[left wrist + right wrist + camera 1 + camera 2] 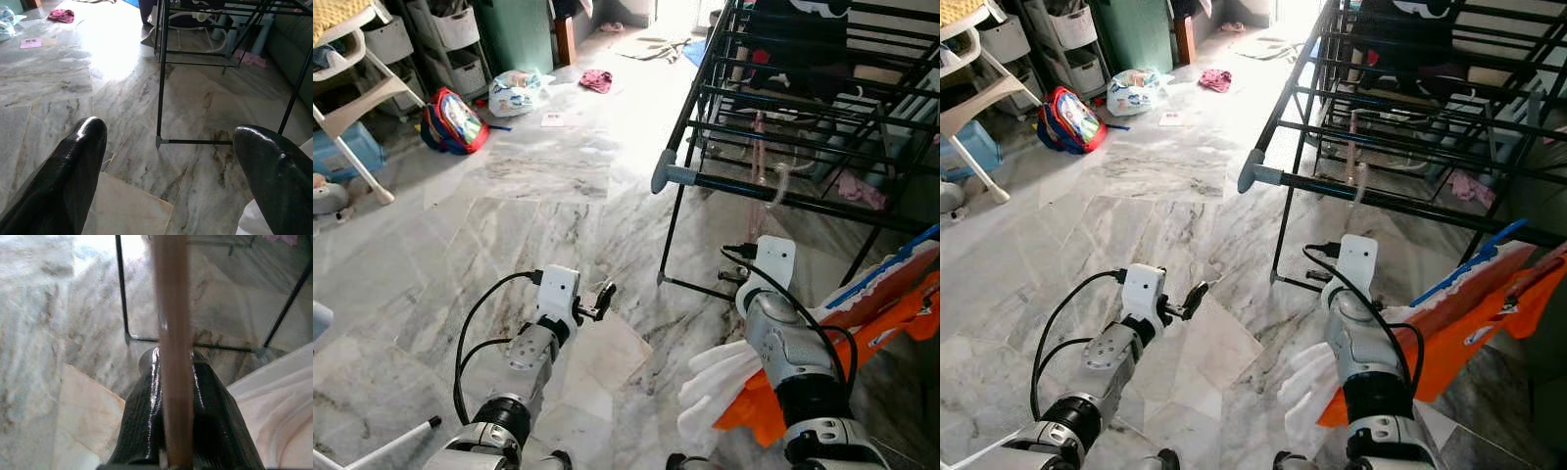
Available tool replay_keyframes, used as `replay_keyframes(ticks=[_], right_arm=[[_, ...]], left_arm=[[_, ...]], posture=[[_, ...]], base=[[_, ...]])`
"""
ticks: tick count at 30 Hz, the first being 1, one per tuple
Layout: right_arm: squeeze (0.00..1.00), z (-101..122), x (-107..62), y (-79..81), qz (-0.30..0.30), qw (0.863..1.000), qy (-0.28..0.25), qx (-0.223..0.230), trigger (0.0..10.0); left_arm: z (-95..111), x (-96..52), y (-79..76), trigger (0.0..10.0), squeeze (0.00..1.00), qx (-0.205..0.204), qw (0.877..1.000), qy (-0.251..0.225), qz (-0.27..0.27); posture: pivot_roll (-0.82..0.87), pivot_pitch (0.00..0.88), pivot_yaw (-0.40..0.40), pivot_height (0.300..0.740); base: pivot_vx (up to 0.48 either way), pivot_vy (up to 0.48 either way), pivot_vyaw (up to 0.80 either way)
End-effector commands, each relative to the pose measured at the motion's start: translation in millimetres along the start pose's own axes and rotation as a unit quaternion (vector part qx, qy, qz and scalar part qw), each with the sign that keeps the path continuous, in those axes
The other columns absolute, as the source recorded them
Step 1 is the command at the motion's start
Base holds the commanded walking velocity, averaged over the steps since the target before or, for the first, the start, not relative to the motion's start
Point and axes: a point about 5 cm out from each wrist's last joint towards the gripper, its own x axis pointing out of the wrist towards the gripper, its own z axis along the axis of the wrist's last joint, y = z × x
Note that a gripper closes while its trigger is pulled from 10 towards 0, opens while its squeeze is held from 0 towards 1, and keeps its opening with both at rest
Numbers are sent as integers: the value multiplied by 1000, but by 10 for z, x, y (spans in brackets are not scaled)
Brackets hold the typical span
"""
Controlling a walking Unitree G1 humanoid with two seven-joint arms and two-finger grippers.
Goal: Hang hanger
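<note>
A thin pink hanger rises from my right wrist, crossing the low front bar of the black drying rack; I cannot tell whether it rests on a bar. In the right wrist view my right gripper is shut on the hanger's stem, just short of the rack's foot. My left gripper hovers low over the marble floor, left of the rack, and is open with nothing between its fingers.
Orange and white laundry with a blue hanger lies against my right arm. A red backpack, a plastic bag, a pink cloth and a white chair frame sit far left. Clothes hang on the rack.
</note>
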Motion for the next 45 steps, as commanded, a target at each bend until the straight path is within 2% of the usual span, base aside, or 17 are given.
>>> replay_keyframes(ticks=[1,4,5,11,13,18,25,27,33,36,45], right_arm=[[0,2,11,2,-3,1000,15,-1,10000],[0,-29,26,-10,-17,999,37,-10,10000],[0,-27,35,-11,-16,999,40,-1,10000],[0,-8,66,-30,-15,999,36,12,10000],[0,39,72,-19,14,1000,2,13,10000],[0,159,111,-100,-1,1000,-1,25,10000],[0,291,157,-95,12,999,5,39,10000],[0,278,183,-129,-2,1000,17,26,10000],[0,139,230,-233,-20,996,63,56,10000],[0,31,236,-276,-29,995,83,51,10000],[0,-167,228,-288,-34,992,109,52,10000]], left_arm=[[-15,-25,21,10000,0,0,1000,-1,2],[-22,-25,15,10000,0,1,1000,1,1],[-24,-25,14,10000,0,1,1000,2,0],[-29,-25,15,10000,0,3,1000,5,0],[-29,-25,21,10000,0,4,1000,6,1],[-24,-29,46,10000,0,6,1000,7,4],[-25,-34,59,10000,0,8,1000,8,4],[-26,-36,62,10000,0,9,1000,9,4],[-33,-41,72,10000,0,12,1000,12,4],[-42,-48,86,10000,0,13,1000,15,6],[-35,-41,100,10000,0,15,1000,19,7]], posture=[[-36,165,4,740],[-36,165,4,740],[-36,164,4,740],[-32,162,5,740],[-31,161,5,740],[-25,161,11,740],[-21,161,15,740],[-19,160,17,740],[-12,158,17,740],[-9,154,17,740],[-5,143,19,740]], base=[[0,0,0],[0,0,0],[0,0,0],[0,0,0],[0,0,0],[0,0,0],[0,0,0],[0,0,0],[0,0,0],[0,0,0],[0,0,0]])
